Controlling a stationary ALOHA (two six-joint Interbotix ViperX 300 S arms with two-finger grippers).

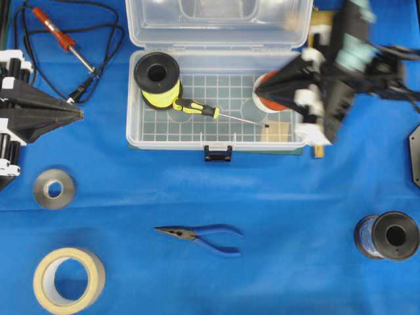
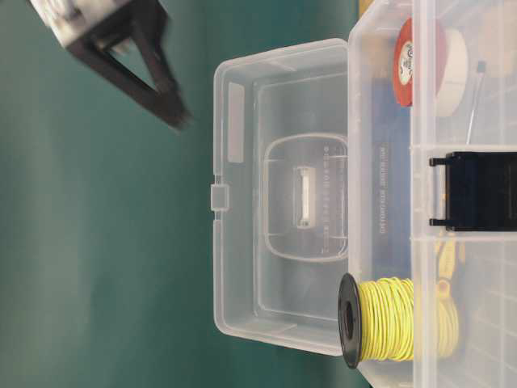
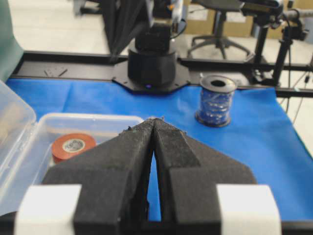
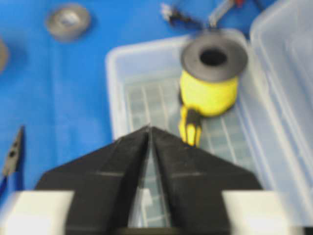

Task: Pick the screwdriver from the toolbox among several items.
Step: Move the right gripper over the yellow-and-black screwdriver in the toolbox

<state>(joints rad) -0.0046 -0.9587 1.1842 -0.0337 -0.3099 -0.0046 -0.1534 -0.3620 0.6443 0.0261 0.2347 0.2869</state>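
The screwdriver (image 1: 197, 108) lies on the gridded floor of the open clear toolbox (image 1: 134, 125), its yellow-and-black handle against a yellow wire spool (image 1: 157, 79) and its thin shaft pointing right. My right gripper (image 1: 264, 87) is partly open and empty, blurred, hovering over the box's right end above the shaft tip. In the right wrist view the handle (image 4: 190, 126) shows just beyond the gripper (image 4: 149, 128). My left gripper (image 1: 80, 115) is shut and empty, left of the box; it also shows in the left wrist view (image 3: 155, 120).
A red tape roll (image 3: 73, 145) sits in the box's right end. A red soldering iron (image 1: 62, 39) with a black cord lies at the back left. Blue pliers (image 1: 203, 236), a metal roll (image 1: 54, 189), masking tape (image 1: 69, 279) and a blue wire spool (image 1: 387, 235) lie in front.
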